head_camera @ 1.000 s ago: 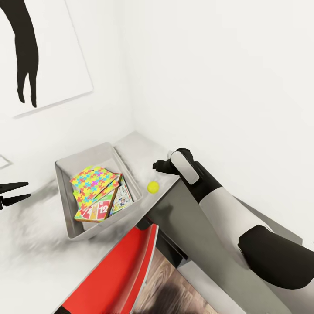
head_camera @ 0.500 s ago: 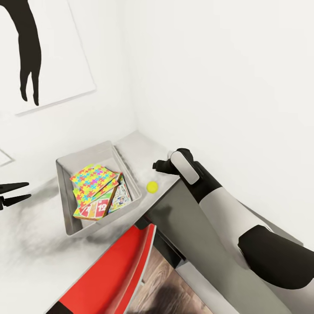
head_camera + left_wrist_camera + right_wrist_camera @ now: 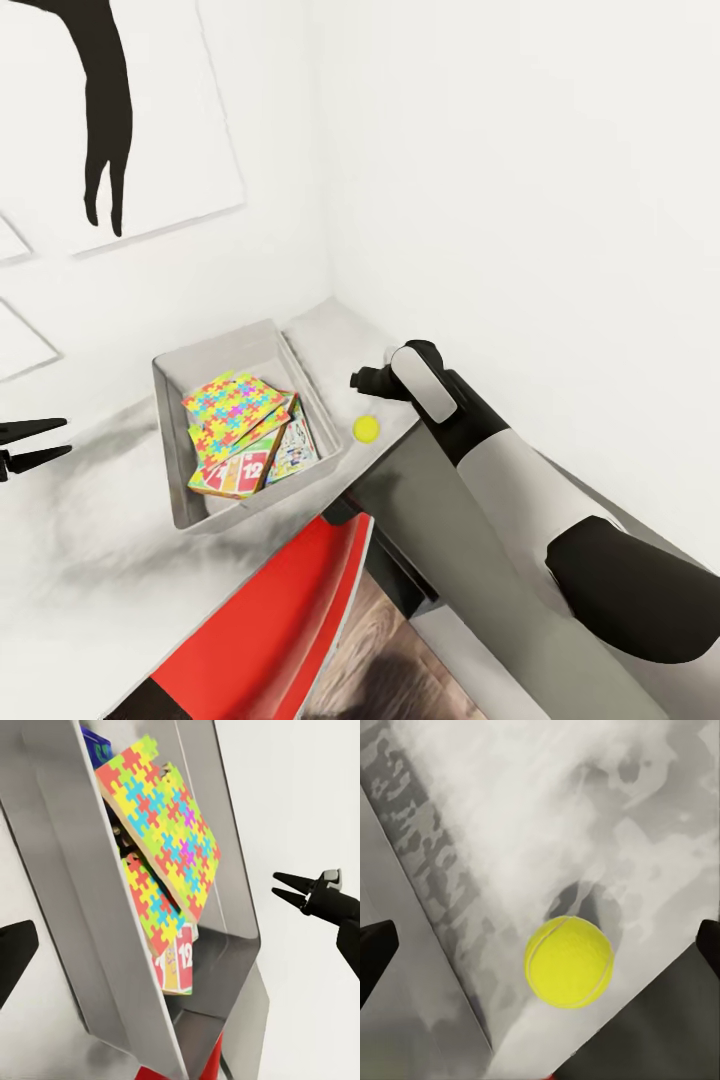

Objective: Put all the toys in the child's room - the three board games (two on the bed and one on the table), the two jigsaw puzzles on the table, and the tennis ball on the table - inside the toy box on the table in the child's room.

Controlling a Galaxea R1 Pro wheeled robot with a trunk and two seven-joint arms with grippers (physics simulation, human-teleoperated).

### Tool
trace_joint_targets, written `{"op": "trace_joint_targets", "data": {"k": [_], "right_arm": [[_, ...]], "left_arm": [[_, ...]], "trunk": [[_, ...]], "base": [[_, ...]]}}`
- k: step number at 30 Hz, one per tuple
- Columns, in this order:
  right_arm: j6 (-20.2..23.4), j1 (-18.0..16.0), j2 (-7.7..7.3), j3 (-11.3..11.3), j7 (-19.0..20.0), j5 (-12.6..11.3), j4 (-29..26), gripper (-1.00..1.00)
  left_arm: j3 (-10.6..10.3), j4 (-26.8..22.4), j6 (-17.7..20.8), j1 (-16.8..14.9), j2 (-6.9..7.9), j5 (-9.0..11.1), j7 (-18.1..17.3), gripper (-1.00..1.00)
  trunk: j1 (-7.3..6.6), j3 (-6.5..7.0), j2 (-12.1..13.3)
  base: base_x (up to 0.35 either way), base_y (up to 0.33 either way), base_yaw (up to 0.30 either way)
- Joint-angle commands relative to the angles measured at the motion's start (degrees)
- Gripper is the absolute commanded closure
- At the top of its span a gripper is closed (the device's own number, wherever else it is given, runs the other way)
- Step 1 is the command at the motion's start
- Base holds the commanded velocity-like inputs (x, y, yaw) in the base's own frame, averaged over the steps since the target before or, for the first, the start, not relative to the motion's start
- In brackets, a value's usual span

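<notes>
Tennis ball [image 3: 366,428] resting on the table [image 3: 110,560], just outside the toy box [image 3: 190,505] and near the table's front edge, below and slightly ahead of the right gripper [image 3: 362,380]. No long axis to a ball; curved seam visible across it in the right wrist view [image 3: 569,961]. Right gripper hovering above the ball, apart from it, fingers spread wide at the edges of the wrist picture, nothing between them.

Toy box set with its long axis running away from the robot toward the wall, to the left of the right gripper. Inside: two jigsaw puzzles [image 3: 232,406] stacked on top, tilted, corners pointing diagonally; under them a yellow-green-orange board game [image 3: 238,473] with "12" printed on it, and a white one [image 3: 295,452] beside it against the box's near wall.

Left wrist view adding what the head view hides: a blue board game [image 3: 96,747] at the box's far end beneath the puzzles.

Left gripper [image 3: 22,445] well to the left of the box, over the table, fingers parted, empty.
</notes>
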Motion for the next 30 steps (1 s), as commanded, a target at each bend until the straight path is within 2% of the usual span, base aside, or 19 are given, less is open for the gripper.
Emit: {"op": "trace_joint_targets", "data": {"k": [1, 16, 24, 30], "right_arm": [[0.0, -0.1, 0.0, 0.1, -0.6, -0.5, 0.0, -1.0], [0.0, 0.0, 0.0, 0.1, -0.6, -0.5, 0.0, -1.0], [0.0, 0.0, 0.0, 0.1, -0.6, -0.5, 0.0, -1.0], [0.0, 0.1, 0.0, 0.1, -0.6, -0.4, 0.1, -1.0]], "left_arm": [[0.0, 0.0, 0.4, -0.1, 0.01, 0.1, -0.1, -1.0], [-0.1, 0.0, 0.4, -0.1, 0.0, 0.0, -0.1, -1.0], [-0.1, 0.0, 0.4, -0.1, -0.02, 0.0, -0.1, -1.0], [-0.1, 0.0, 0.4, -0.1, -0.03, 0.0, -0.1, -1.0]], "trunk": [[0.03, -0.1, -0.1], [0.03, -0.1, -0.1], [0.03, -0.06, -0.1], [0.03, -0.06, -0.1]], "base": [[0.0, 0.046, 0.046], [0.0, 0.005, 0.006], [0.03, 0.0, 0.2], [0.035, 0.0, 0.057]]}}
